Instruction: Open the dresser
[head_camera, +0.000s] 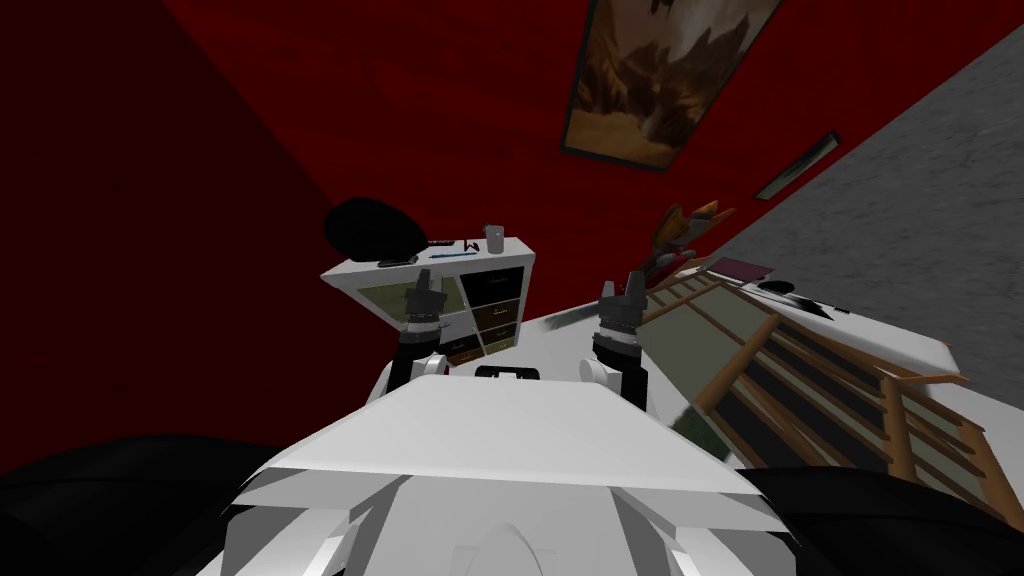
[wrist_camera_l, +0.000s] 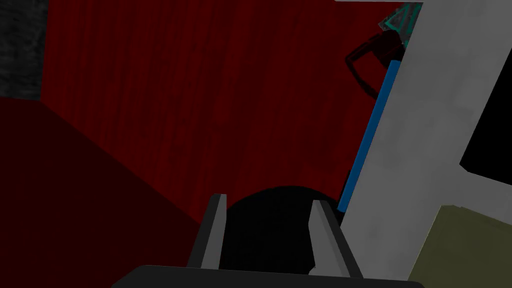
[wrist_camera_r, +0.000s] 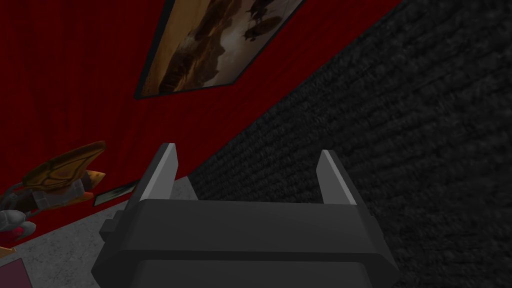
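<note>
The dresser (head_camera: 505, 262) is a white cabinet against the red wall, with dark drawers (head_camera: 497, 300) on one side and an olive panel (head_camera: 385, 298) on the other. My left gripper (head_camera: 424, 276) hangs in front of the olive panel, a little short of it. In the left wrist view this gripper (wrist_camera_l: 270, 225) is open and holds nothing. The dresser's white frame (wrist_camera_l: 415, 150) is close beside one fingertip. My right gripper (head_camera: 620, 287) is raised off to the dresser's right, open (wrist_camera_r: 247, 165) and empty.
On the dresser top lie a black round object (head_camera: 372, 230), a grey cup (head_camera: 493, 238) and a blue stick (wrist_camera_l: 367, 145). A wooden-railed frame (head_camera: 800, 370) stands to the right. A painting (head_camera: 660, 70) hangs on the red wall.
</note>
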